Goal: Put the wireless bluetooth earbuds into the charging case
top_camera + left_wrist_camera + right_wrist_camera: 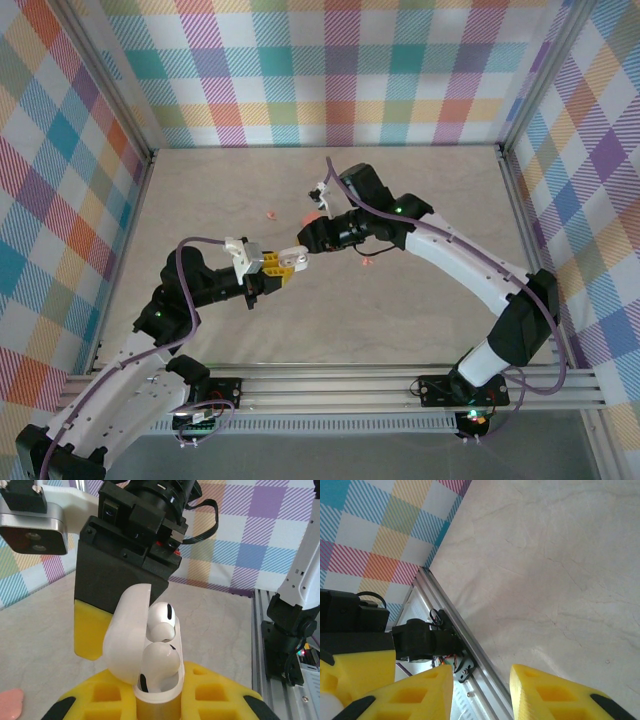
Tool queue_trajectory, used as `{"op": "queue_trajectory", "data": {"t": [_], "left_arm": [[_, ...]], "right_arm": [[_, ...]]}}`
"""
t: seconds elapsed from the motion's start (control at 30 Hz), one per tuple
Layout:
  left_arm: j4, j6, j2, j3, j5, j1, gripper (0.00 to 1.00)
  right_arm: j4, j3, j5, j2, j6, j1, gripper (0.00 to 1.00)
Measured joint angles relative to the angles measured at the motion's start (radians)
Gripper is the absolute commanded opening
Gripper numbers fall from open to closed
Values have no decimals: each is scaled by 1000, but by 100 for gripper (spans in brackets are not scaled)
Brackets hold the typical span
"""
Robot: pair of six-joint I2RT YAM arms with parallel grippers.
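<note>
Gripping the white charging case [159, 694] at its base, the left pincer [281, 266] is clamped on it, lid [125, 635] swung open, with two white earbuds in its mouth: the upper earbud [161, 620] against the lid, the lower earbud [160, 659] just under it. Close in front, the right pincer [481, 680] hangs above the table [545, 555], yellow fingers [410, 695] apart, nothing between them. One pink scrap [270, 213] lies on the table beyond the pincers, a second pink scrap [367, 262] just beside the right arm [470, 265].

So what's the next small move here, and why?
Probably push the lid shut with the right gripper: both white earbuds sit in the charging case held by the left gripper, and its lid stands open.
</note>
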Motion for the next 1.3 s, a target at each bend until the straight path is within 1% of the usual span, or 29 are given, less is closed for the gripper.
{"op": "queue_trajectory", "data": {"t": [0.27,0.43,0.6,0.67,0.83,1.0,1.13,1.3], "left_arm": [[-7,0,30,3,19,0,0],[-30,-3,64,3,19,0,0],[-21,-22,63,3,15,0,0],[-13,-45,63,3,11,0,0],[8,-173,111,24,11,0,0],[8,-289,199,94,54,0,0],[19,-348,211,134,79,0,0],[84,-423,217,159,93,0,0]], "right_arm": [[8,1,6,-42,-35,3,39],[42,0,-3,-116,-44,6,46],[105,-43,-13,-174,-18,-13,59],[129,-76,-21,-187,0,-31,61],[245,-252,-60,-254,42,-76,62],[391,-424,-81,-366,66,-90,62],[501,-477,-104,-412,66,-90,57],[629,-505,-159,-412,89,-90,58]]}}
